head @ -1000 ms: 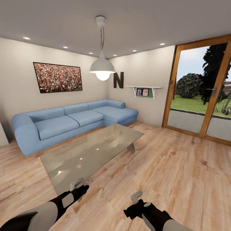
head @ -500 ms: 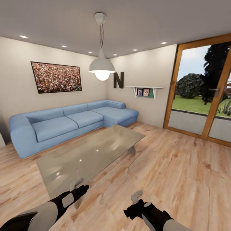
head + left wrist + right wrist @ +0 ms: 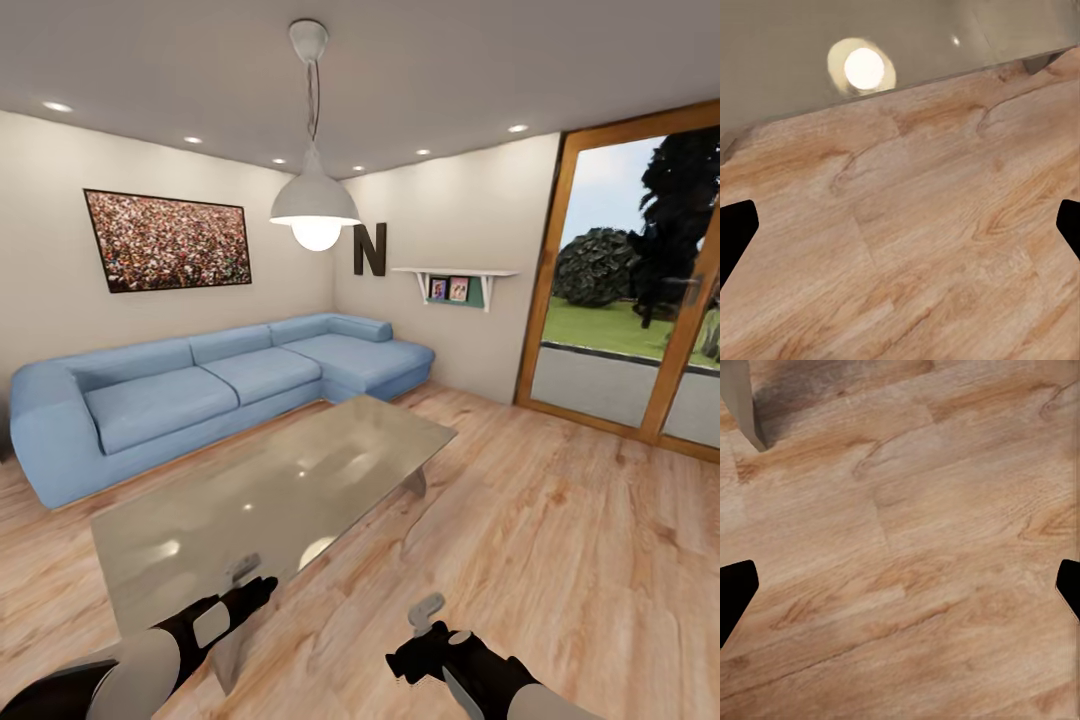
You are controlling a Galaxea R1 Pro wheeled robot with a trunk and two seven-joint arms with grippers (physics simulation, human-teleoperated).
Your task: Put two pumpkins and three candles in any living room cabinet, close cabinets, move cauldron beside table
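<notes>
The low coffee table (image 3: 300, 480) with its glossy grey-brown top stands on the wooden floor just ahead, and nothing rests on it. My left gripper (image 3: 243, 572) hangs over the table's near corner, and its wrist view has the table edge (image 3: 967, 37) with a lamp reflection. My right gripper (image 3: 428, 608) hovers over bare floor to the right of the table. Both grippers are open and empty, their fingers (image 3: 736, 225) (image 3: 736, 585) wide apart. The pumpkins, candles, cabinet and cauldron are out of view.
A blue corner sofa (image 3: 200, 385) runs along the far wall behind the table. A white pendant lamp (image 3: 314, 210) hangs above it. Glass doors in a wood frame (image 3: 640, 300) fill the right wall. A table leg (image 3: 739, 401) appears in the right wrist view.
The whole picture has shifted: the camera has come closer to the table and the sofa has slid left. Both arms keep their pose.
</notes>
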